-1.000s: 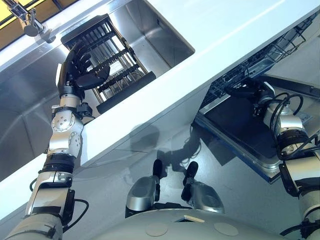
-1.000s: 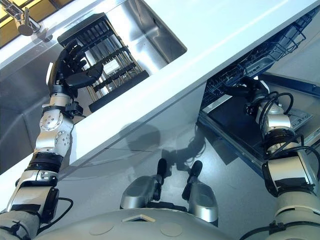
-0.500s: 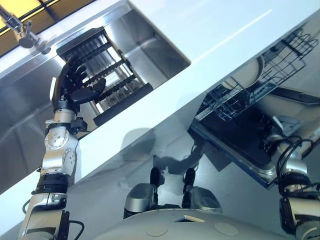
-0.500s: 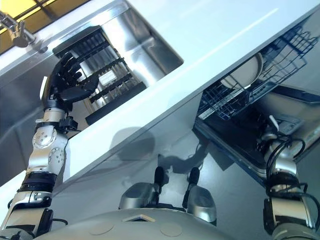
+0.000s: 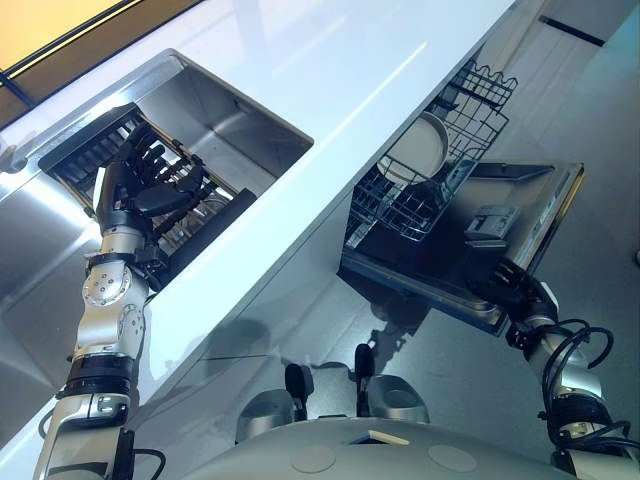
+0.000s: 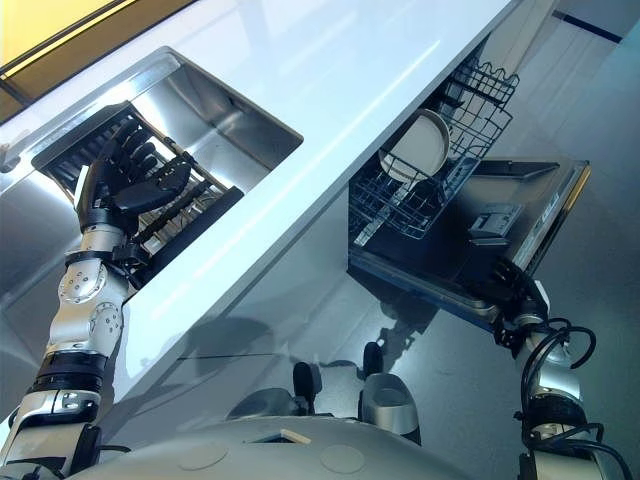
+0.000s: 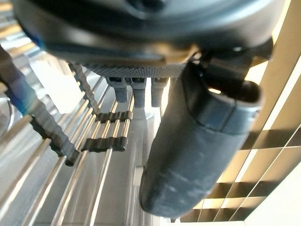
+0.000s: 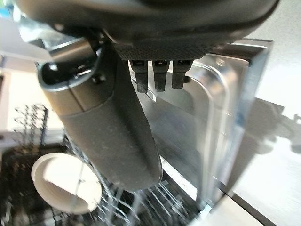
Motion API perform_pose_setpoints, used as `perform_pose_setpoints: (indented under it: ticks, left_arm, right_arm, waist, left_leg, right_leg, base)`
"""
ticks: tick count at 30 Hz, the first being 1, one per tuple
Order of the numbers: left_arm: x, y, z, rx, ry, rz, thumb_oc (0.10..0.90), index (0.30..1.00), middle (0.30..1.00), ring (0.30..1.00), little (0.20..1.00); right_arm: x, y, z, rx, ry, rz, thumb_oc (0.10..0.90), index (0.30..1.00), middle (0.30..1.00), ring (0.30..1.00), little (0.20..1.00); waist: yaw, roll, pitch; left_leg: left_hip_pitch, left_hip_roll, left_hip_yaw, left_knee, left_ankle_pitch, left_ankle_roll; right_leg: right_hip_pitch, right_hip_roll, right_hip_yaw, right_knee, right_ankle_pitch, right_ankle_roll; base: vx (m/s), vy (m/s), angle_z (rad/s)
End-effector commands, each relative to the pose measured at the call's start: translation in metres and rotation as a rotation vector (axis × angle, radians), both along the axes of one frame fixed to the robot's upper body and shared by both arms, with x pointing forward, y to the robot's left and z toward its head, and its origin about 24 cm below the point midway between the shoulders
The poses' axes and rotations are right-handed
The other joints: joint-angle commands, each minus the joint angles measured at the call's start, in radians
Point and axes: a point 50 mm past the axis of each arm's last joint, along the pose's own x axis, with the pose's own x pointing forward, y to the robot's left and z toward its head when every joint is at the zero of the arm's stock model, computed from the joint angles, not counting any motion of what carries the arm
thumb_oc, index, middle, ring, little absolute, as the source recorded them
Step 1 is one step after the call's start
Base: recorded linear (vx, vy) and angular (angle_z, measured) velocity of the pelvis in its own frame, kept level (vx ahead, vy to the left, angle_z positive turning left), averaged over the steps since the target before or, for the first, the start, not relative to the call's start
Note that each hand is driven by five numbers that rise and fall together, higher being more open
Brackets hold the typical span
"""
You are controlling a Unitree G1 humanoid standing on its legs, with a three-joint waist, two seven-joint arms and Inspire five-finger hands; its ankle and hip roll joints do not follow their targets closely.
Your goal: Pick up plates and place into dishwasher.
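Observation:
A white plate (image 5: 420, 148) lies face up in the wire basket (image 5: 400, 205) of the open dishwasher; it also shows past my right thumb as the plate (image 8: 66, 181). My right hand (image 5: 520, 295) hangs open and holds nothing, just off the outer edge of the lowered dishwasher door (image 5: 505, 215). My left hand (image 5: 135, 190) is open with relaxed fingers over the black dish rack (image 5: 85, 152) in the sink (image 5: 225, 125). Nothing lies between its thumb and fingers above the rack's bars (image 7: 94, 136).
A long white countertop (image 5: 330, 80) runs diagonally between the sink and the dishwasher. The grey floor (image 5: 600, 150) lies beyond the lowered door. A detergent compartment (image 5: 485, 222) sits in the door's inner face.
The camera has swung, shifting the whole scene. My right hand has drawn back from the dishwasher basket to the door's outer edge. The left hand stays over the dish rack.

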Motion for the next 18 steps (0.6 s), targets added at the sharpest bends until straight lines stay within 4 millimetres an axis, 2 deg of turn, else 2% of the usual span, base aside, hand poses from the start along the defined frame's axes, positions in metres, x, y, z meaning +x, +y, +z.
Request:
perform_pose_setpoints:
  ticks: [1, 3, 7, 10, 18]
  left_arm:
    - [0.012, 0.009, 0.029, 0.001, -0.137, 0.032, 0.8, 0.9, 0.9, 0.9, 0.9]
    - [0.011, 0.008, 0.026, -0.008, -0.134, 0.032, 0.8, 0.9, 0.9, 0.9, 0.9]
    - [0.013, 0.006, 0.022, -0.006, -0.119, 0.032, 0.8, 0.9, 0.9, 0.9, 0.9]
    - [0.011, 0.006, 0.017, -0.012, -0.109, 0.044, 0.8, 0.9, 0.9, 0.9, 0.9]
    - [0.009, 0.013, 0.023, 0.009, -0.111, 0.056, 0.8, 0.9, 0.9, 0.9, 0.9]
  right_arm:
    - [0.03, -0.032, 0.068, -0.176, -0.265, -0.016, 0.8, 0.9, 0.9, 0.9, 0.9]
    - [0.036, -0.03, 0.078, -0.181, -0.339, -0.046, 0.8, 0.9, 0.9, 0.9, 0.9]
    - [0.037, -0.027, 0.082, -0.204, -0.411, -0.211, 0.8, 0.9, 0.9, 0.9, 0.9]
    - [0.034, -0.03, 0.088, -0.304, -0.438, -0.358, 0.8, 0.9, 0.9, 0.9, 0.9]
    - [0.009, -0.058, 0.083, -0.459, -0.322, -0.603, 0.8, 0.9, 0.9, 0.9, 0.9]
  waist:
    - [0.0, 0.029, -0.076]
    - [0.0, 0.033, -0.077]
    - [0.0, 0.042, -0.086]
    - [-0.001, 0.052, -0.092]
    - [-0.002, 0.081, -0.073]
  left_leg:
    - [-0.029, -0.052, 0.01, 0.03, -0.118, 0.02]
    - [-0.028, -0.052, 0.011, 0.036, -0.122, 0.022]
    - [-0.025, -0.05, 0.013, 0.035, -0.126, 0.024]
    - [-0.023, -0.049, 0.011, 0.038, -0.129, 0.025]
    - [-0.029, -0.045, -0.003, 0.065, -0.134, 0.025]
  right_leg:
    - [0.0, 0.021, -0.05, 0.108, -0.183, 0.072]
    - [0.003, 0.022, -0.051, 0.109, -0.187, 0.069]
    - [0.007, 0.026, -0.049, 0.117, -0.201, 0.065]
    - [0.007, 0.028, -0.049, 0.133, -0.216, 0.06]
    - [-0.022, 0.023, -0.069, 0.24, -0.273, 0.041]
  base:
    - [0.02, -0.017, -0.04]
    - [0.01, -0.008, -0.02]
    - [0.01, -0.01, -0.02]
    - [0.02, -0.012, 0.0]
    - [0.04, -0.055, 0.0]
